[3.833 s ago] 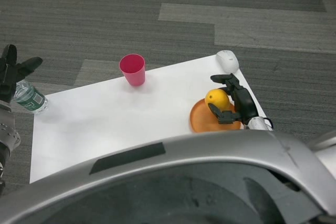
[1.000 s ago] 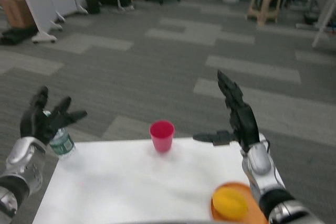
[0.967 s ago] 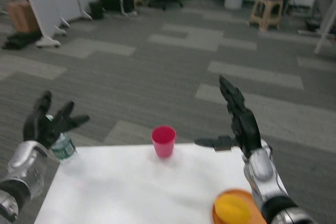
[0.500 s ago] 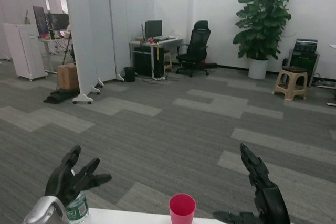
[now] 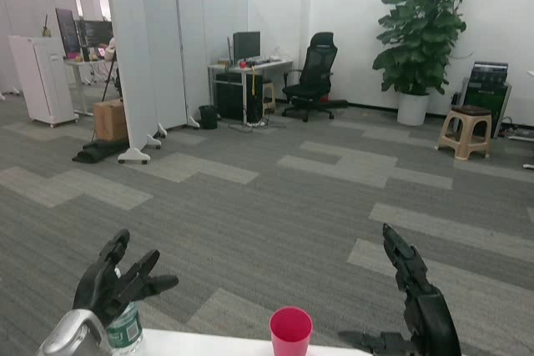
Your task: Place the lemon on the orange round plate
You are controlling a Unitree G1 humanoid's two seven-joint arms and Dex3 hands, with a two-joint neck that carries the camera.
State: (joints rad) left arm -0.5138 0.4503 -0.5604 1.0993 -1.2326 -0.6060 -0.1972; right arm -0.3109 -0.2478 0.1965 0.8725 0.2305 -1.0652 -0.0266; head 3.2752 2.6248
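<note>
The lemon and the orange round plate are both lying outside this view, below the bottom edge, so how they are sitting relative to either hand cannot be told from here. Nearest the camera, only a thin strip of the white table [image 5: 209, 341] is showing along the bottom, its far edge running between the two raised hands. The left hand [image 5: 113, 283] is hovering at the lower left with its fingers spread apart and nothing in them, just in front of a clear water bottle [image 5: 125, 333] with a green label that is standing at the table's left end. A pink cup [image 5: 291, 330] is standing upright near the far edge, between the hands and apart from both. The right hand [image 5: 417, 302] is hanging at the lower right, fingers stretched upward and thumb pointing toward the cup, holding nothing. Beyond the table, a wide stretch of grey carpet floor [image 5: 275, 206] is lying open. Farther back, white partition panels [image 5: 158, 39] are standing at the left, with a desk [image 5: 249, 68] and a black office chair [image 5: 317, 72] behind them, and a tall potted plant [image 5: 421, 31] and a small stool [image 5: 467, 129] are sitting by the white wall at the right.
</note>
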